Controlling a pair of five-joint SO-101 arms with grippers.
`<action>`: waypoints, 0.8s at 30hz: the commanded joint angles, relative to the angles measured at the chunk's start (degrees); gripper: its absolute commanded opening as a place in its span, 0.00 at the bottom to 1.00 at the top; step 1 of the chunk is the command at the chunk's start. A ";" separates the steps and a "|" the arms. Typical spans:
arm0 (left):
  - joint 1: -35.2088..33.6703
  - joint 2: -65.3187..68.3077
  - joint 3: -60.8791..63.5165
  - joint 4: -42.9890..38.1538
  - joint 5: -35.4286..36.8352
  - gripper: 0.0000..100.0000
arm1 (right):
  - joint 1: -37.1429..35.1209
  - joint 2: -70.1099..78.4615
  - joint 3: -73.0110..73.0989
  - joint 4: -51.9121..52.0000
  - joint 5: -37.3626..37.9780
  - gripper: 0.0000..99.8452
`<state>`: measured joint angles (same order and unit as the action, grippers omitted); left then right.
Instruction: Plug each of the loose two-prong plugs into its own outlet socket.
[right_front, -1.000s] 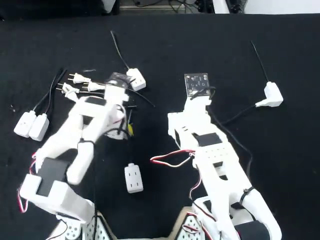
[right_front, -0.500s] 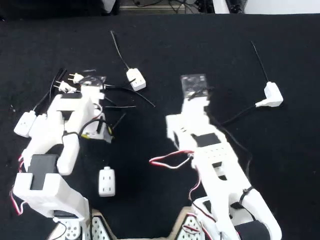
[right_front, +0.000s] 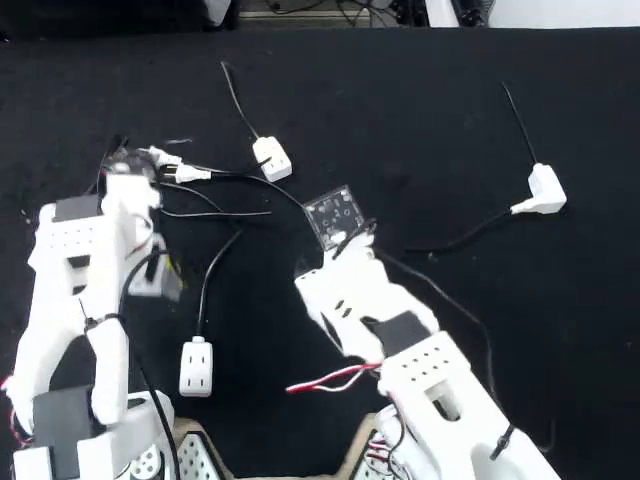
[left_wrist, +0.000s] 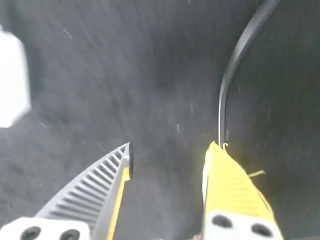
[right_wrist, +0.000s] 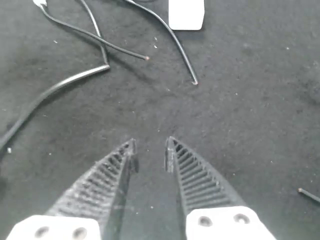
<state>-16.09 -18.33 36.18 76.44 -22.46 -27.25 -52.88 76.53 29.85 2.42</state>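
We find the left gripper (left_wrist: 170, 147), jaws wide apart, beside a cable (left_wrist: 234, 60); the right gripper (right_wrist: 151, 141) has jaws narrowly apart.

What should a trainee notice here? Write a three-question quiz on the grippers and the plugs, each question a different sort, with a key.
1. True or false: the right gripper grips a two-prong plug.
2. The white angled plastic plug on a thin black cord is: A) in a gripper; B) lying loose on the black cloth; C) plugged into a socket.
3. Fill in: the left gripper stands ___, with nothing between its fingers.
Key: 1 false; 2 C; 3 open.
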 joint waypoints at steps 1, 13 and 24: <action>-1.10 -2.02 5.58 3.08 -11.34 0.25 | -1.05 -1.89 -0.48 -1.49 0.62 0.09; -0.40 -2.55 12.70 3.08 -18.99 0.25 | -0.70 -1.98 -0.48 -1.67 0.70 0.09; 15.25 -2.02 12.70 -2.81 -10.02 0.25 | 8.88 -2.24 -1.89 -1.85 -1.05 0.09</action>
<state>-6.42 -19.21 49.10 76.79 -36.88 -22.86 -52.97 76.53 29.76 2.77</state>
